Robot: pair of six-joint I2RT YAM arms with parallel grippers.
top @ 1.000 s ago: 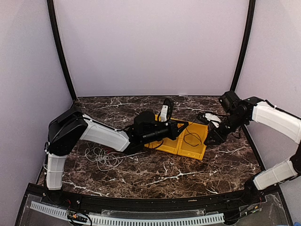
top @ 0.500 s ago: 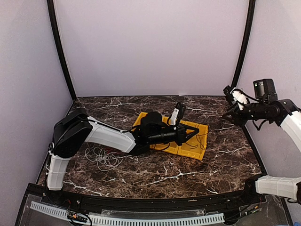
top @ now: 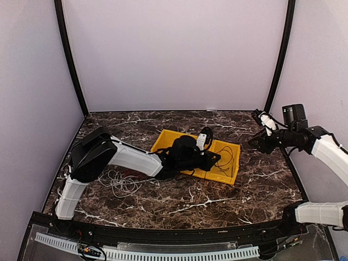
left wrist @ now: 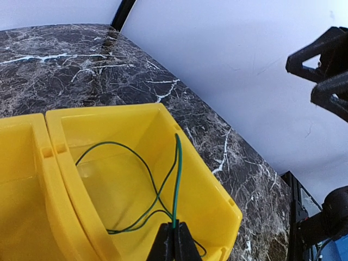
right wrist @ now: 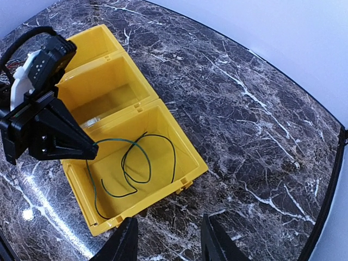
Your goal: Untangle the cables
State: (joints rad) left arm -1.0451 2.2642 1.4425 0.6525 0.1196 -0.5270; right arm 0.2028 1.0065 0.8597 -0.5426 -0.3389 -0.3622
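Note:
The black cable (top: pixel 228 156), dark green in the wrist views, lies in loose loops in the right compartment of a yellow bin (top: pixel 235 166). My left gripper (top: pixel 217 159) reaches over that compartment and is shut on one strand of the cable (left wrist: pixel 136 157); its fingertips (left wrist: pixel 175 235) pinch it well above the bin floor. In the right wrist view the cable (right wrist: pixel 138 163) and the left gripper (right wrist: pixel 93 150) show too. My right gripper (top: pixel 255 142) is open and empty, hovering right of the bin (right wrist: pixel 168 244). The white cable (top: pixel 120 182) lies bundled on the table by the left arm. I cannot make out the red cable.
The yellow bin (right wrist: pixel 109 38) has several compartments side by side; the others look empty. The table is dark marble (top: pixel 190 201) with walls close on three sides. The left forearm (top: pixel 136 160) lies low across the table's left half.
My right gripper has moved up and a little to the right. My left gripper has moved down over the bin's right compartment, holding the cable.

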